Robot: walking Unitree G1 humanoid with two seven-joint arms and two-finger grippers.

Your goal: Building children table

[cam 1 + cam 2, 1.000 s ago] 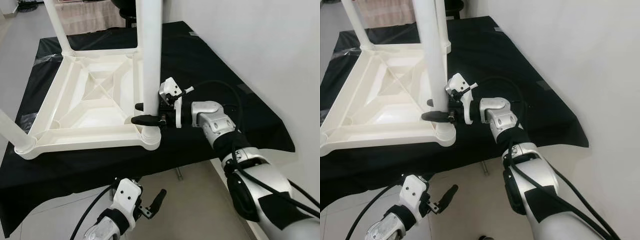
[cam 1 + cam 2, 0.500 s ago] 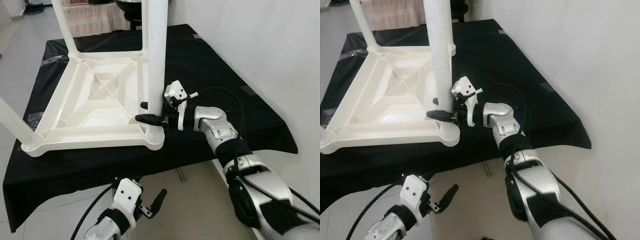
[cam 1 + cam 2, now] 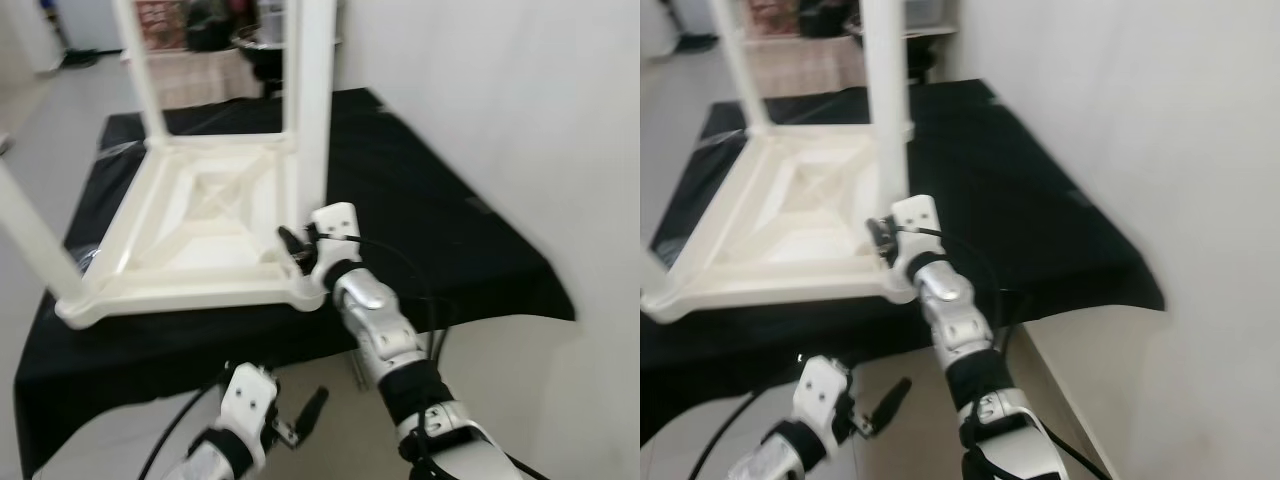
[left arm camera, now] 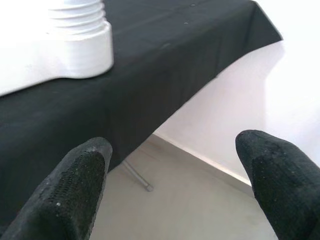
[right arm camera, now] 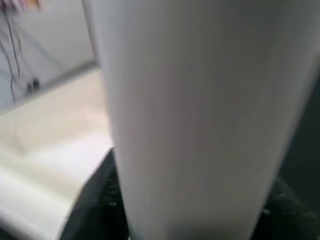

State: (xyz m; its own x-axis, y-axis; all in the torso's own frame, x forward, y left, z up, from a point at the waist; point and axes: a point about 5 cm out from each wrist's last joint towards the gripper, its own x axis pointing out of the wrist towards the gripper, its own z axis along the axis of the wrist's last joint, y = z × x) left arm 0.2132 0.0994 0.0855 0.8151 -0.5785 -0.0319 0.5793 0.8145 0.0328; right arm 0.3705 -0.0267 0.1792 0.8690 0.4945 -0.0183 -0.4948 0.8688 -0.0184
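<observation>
One right pincer (image 3: 293,247) grips the white table leg (image 3: 312,110); left pincer (image 3: 300,420) hangs released

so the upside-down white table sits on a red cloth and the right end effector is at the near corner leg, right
Not quite: the cloth is black, not red, as the left eye view shows. The rest holds: the upside-down white table rests on it, and the right end effector is at the near corner leg.
</observation>
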